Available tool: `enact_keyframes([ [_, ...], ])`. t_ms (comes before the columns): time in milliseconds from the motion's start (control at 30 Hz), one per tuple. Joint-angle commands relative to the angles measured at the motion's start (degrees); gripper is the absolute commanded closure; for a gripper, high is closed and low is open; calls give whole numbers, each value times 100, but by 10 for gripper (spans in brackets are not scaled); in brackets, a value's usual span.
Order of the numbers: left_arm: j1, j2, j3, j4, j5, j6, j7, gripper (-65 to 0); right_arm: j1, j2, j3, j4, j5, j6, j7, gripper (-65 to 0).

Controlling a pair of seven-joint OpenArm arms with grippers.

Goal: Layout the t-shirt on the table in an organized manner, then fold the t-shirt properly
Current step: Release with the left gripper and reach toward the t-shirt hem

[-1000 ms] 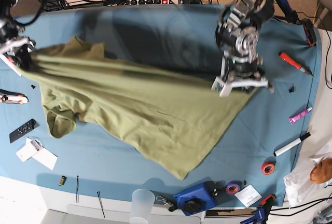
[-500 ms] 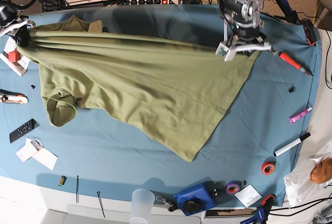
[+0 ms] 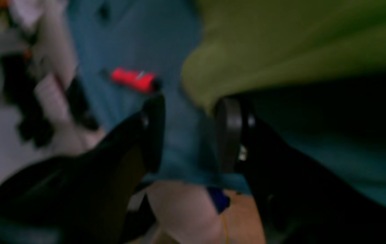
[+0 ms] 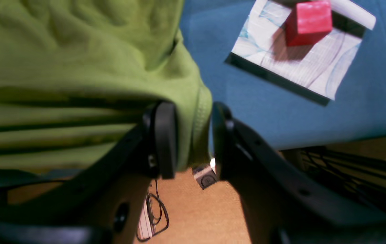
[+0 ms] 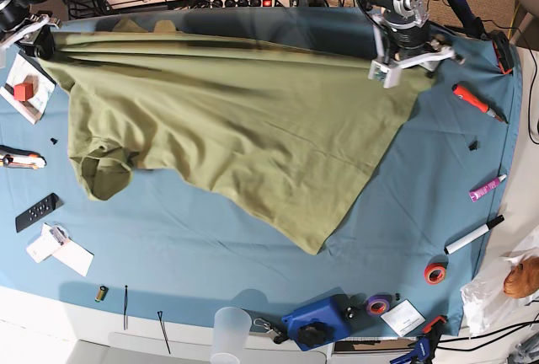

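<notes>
The olive-green short-sleeved cotton t-shirt [image 5: 236, 128] is lying spread across the far half of the blue-draped counter [image 5: 194, 246], stretching from 10 o'clock to 2 o'clock, with one corner trailing toward 6 o'clock and a sleeve bunching at 9 o'clock.

The left end effector [image 3: 189, 135] is hovering at 2 o'clock by the shirt's corner; its jaws are standing spread, with bare blue cloth between them and the green hem just brushing one fingertip [image 3: 228, 132]. A red marker [image 3: 132, 79] is lying beyond, blurred.

The right end effector [image 4: 187, 139] is sitting at 10 o'clock over the counter's edge; its jaws are parted, with the hem hanging loosely between them. Whether the pads are pressing the fabric cannot be told.

A red cube [image 4: 308, 22] is resting on a white card [image 4: 294, 64] nearby.
</notes>
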Motion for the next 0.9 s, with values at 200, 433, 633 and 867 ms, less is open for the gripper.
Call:
enact_keyframes([
  [200, 90, -31, -33, 289, -328, -105, 258, -251, -15, 129, 59, 85, 323, -9, 121, -178],
  [433, 188, -15, -33, 291, -686, -380, -350, -251, -13, 129, 59, 85, 310, -9, 317, -178],
  [633, -660, -15, -33, 269, -1836, -566, -1458, -251, 282, 125, 61, 85, 260, -9, 551, -178],
  [867, -2017, -13, -33, 205, -3005, -1016, -2675, -251, 522, 127, 59, 85, -35, -7, 501, -178],
])
